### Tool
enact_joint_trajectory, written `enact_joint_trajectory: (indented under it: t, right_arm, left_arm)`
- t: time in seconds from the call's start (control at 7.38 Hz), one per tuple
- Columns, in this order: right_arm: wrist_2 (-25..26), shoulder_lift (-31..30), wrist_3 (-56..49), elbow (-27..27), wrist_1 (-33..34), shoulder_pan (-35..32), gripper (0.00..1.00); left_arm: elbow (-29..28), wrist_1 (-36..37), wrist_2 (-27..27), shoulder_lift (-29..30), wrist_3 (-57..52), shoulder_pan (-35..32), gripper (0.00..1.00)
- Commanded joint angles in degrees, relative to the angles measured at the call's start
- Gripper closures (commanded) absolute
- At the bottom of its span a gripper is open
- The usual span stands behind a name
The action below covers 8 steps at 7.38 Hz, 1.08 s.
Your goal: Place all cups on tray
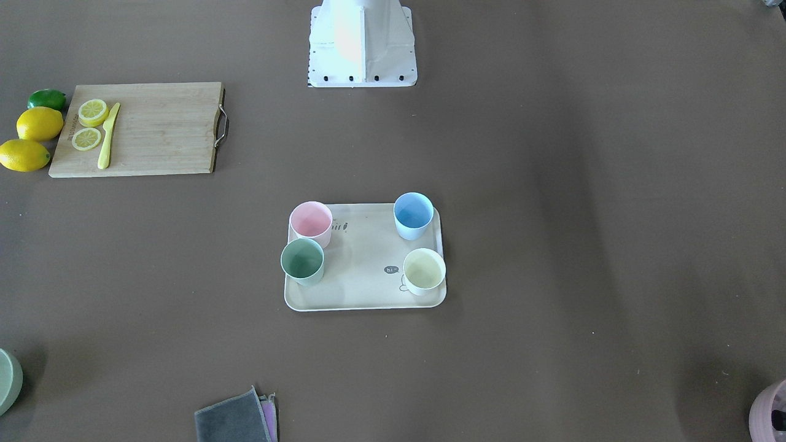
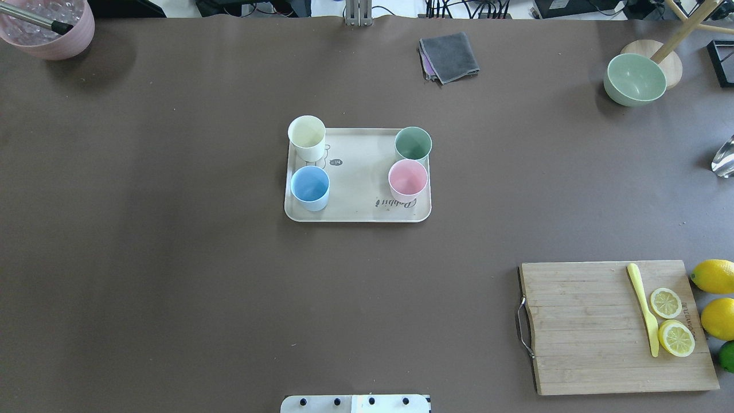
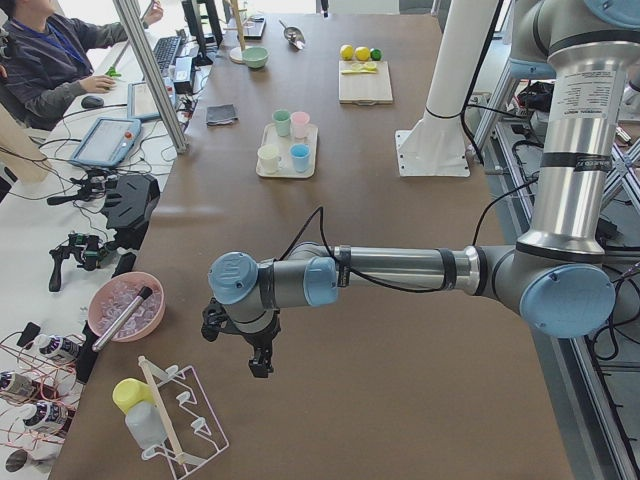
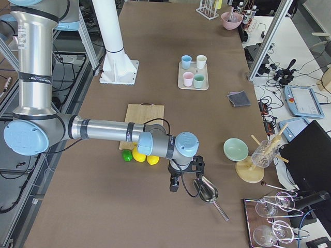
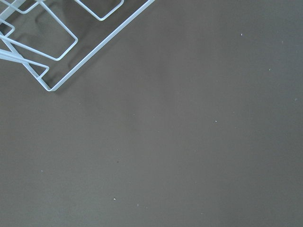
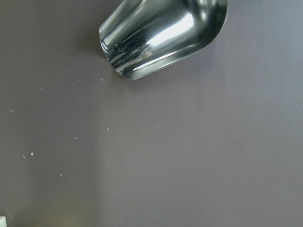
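Note:
The beige tray (image 2: 358, 189) lies mid-table, and all four cups stand upright on it. In the overhead view the cream cup (image 2: 307, 137) and the blue cup (image 2: 310, 187) are on its left side, the sage green cup (image 2: 413, 143) and the pink cup (image 2: 408, 179) on its right. My left gripper (image 3: 240, 350) hangs over bare table near the table's left end, far from the tray. My right gripper (image 4: 185, 178) hangs near the right end, beside a metal scoop. Both show only in the side views, so I cannot tell whether they are open or shut.
A wooden cutting board (image 2: 602, 327) holds lemon slices and a yellow knife, with lemons (image 2: 714, 276) beside it. A grey cloth (image 2: 450, 56), a green bowl (image 2: 635, 79) and a mauve pot (image 2: 49, 28) stand at the far edge. The metal scoop (image 6: 161, 35) and a wire rack (image 5: 57, 42) lie under the wrists.

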<state>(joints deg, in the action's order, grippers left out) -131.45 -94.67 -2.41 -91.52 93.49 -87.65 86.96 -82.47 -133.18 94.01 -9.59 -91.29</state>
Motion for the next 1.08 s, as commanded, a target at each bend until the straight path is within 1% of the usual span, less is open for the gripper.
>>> enact_joint_trajectory:
  t: [0.0,0.27,0.95]
  right_arm:
    - [-0.12,0.19,0.13,-0.06,0.02,0.03,0.00]
    - [-0.12,0.28,0.30,-0.06,0.02,0.03,0.00]
    - [0.06,0.54,0.30,0.03,-0.07,0.03,0.00]
  left_arm:
    - [0.84,-0.84,0.55,0.12,-0.17,0.14,0.01]
    - [0.66,-2.96,0.64,-0.14,-0.08,0.15,0.01]
    - [0.22,-2.96,0.64,-0.14,-0.08,0.23,0.01]
